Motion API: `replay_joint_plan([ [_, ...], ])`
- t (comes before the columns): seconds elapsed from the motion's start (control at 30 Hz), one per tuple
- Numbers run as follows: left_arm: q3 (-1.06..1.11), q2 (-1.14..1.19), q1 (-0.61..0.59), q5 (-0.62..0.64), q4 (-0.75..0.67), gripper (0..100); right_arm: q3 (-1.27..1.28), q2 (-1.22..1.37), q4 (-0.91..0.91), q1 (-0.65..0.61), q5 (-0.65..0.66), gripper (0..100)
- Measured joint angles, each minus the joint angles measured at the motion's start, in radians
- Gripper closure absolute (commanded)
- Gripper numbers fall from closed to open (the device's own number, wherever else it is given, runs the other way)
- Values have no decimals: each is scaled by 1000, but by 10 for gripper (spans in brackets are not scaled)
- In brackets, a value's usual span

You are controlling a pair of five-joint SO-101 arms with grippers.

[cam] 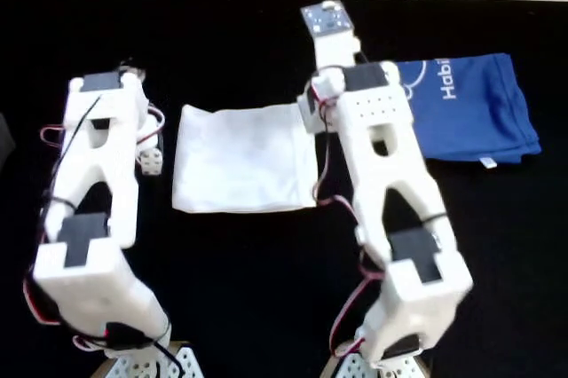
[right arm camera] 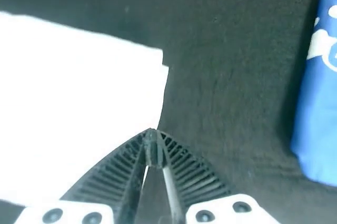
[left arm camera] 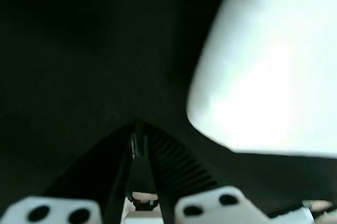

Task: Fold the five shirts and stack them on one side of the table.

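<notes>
We are holding the left gripper [left arm camera: 138, 139] over bare desk [left arm camera: 79, 50], jaws clenched empty, the white shirt [left arm camera: 274, 77] lying just beside them. The right gripper [right arm camera: 152, 144], jaws clenched empty, is hovering at that shirt's edge; the blue shirt [right arm camera: 321, 87] is lying apart.

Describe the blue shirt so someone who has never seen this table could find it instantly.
Looking down on the black cloth-covered table, go to its far right side, past the folded white fabric shirt in the middle. The folded blue fabric shirt lies flat, apart from the white one. It alone is blue, with white lettering.
</notes>
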Motion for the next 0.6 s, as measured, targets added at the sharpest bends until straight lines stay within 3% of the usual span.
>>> replay_joint_plan([
  [0.23,48,-104,164,23,-11,991,-272,250,54,-26,-18,993],
  [0.43,238,-104,238,60,-222,991,-465,344,118,-83,-18,993],
  [0.6,394,-104,206,60,-391,991,-519,486,120,-81,-18,993],
])
